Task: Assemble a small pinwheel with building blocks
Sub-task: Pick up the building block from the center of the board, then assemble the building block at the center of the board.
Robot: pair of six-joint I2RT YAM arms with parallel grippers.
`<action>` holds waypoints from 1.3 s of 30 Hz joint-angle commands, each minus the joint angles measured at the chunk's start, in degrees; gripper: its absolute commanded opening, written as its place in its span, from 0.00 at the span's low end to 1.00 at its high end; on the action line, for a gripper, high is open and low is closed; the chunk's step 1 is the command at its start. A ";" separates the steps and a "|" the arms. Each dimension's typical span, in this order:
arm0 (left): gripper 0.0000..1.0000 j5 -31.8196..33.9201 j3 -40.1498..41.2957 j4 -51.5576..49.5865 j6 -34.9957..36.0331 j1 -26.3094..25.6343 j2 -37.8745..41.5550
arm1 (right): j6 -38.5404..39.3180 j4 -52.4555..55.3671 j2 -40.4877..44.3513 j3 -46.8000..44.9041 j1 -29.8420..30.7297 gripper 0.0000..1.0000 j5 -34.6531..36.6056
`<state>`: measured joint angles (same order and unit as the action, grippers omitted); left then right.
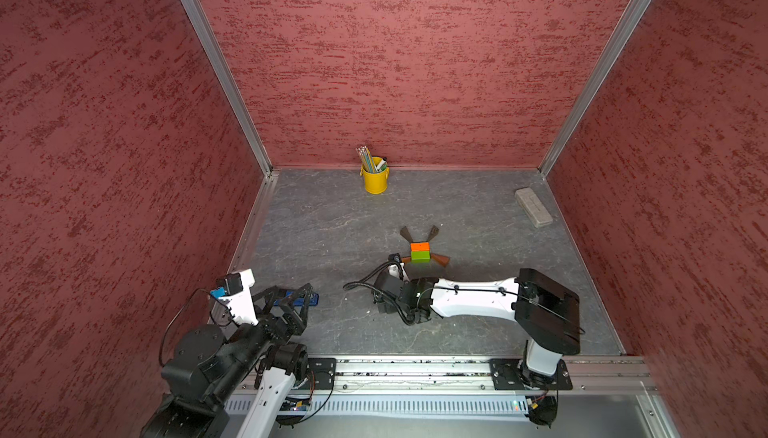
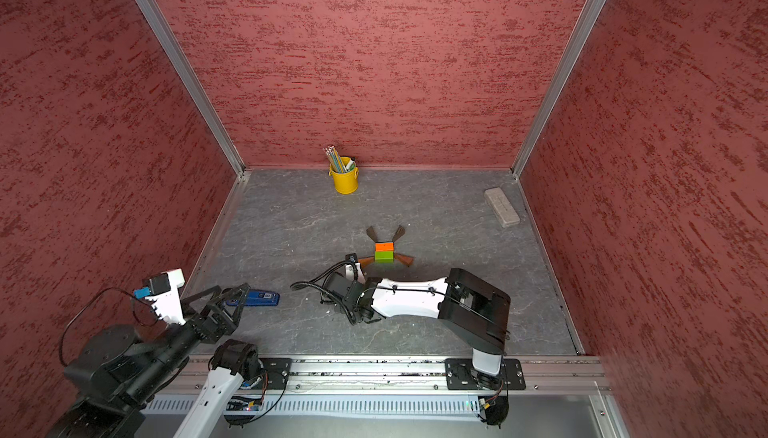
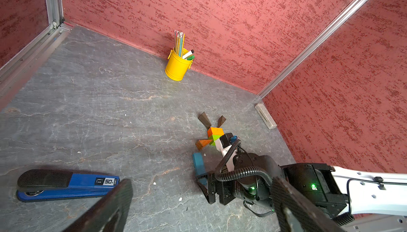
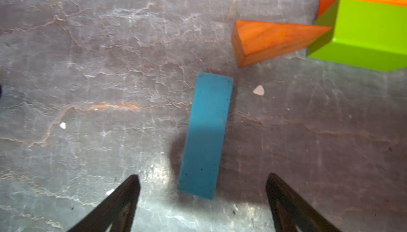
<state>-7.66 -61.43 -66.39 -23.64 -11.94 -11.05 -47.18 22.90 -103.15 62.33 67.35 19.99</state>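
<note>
In both top views the pinwheel sits mid-table: an orange block (image 1: 419, 246) against a green block (image 1: 420, 256), two dark wedges (image 1: 406, 233) fanning away behind, and two reddish wedges (image 1: 441, 259) at the green block's sides. The blue bar (image 4: 207, 135) lies flat and apart, its far end close to a reddish wedge (image 4: 271, 40). My right gripper (image 4: 203, 175) is open, its fingers on either side of the bar's near end without touching it. The right arm (image 1: 469, 296) hides the bar in the top views. My left gripper (image 3: 201, 181) is open and holds nothing, at the near left.
A blue stapler (image 1: 309, 299) lies under the left gripper's fingers. A yellow cup of pencils (image 1: 375, 180) stands at the back wall. A grey eraser-like block (image 1: 533, 207) lies by the right wall. Red walls close in three sides.
</note>
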 commanded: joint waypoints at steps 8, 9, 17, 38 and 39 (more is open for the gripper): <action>1.00 1.21 2.52 0.52 -0.33 -1.62 2.06 | -2.40 8.11 -10.17 10.68 -0.86 0.77 3.48; 1.00 0.91 2.75 0.74 -0.57 -1.68 2.25 | -2.34 8.06 -10.47 10.72 -0.90 0.73 3.19; 1.00 0.66 3.60 1.18 -1.41 -2.12 3.57 | -3.42 6.28 -8.58 6.90 -1.54 0.39 1.04; 0.99 -18.50 9.69 5.39 3.38 -2.39 -12.10 | -6.51 2.65 5.79 -11.28 -8.32 0.28 -1.49; 0.97 -18.57 9.43 5.35 3.86 -2.38 -13.65 | -5.67 2.31 5.55 -10.93 -8.91 0.29 -1.68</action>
<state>-21.58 -51.11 -61.67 -22.87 -14.22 -21.76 -53.95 25.85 -96.27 50.43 59.90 19.77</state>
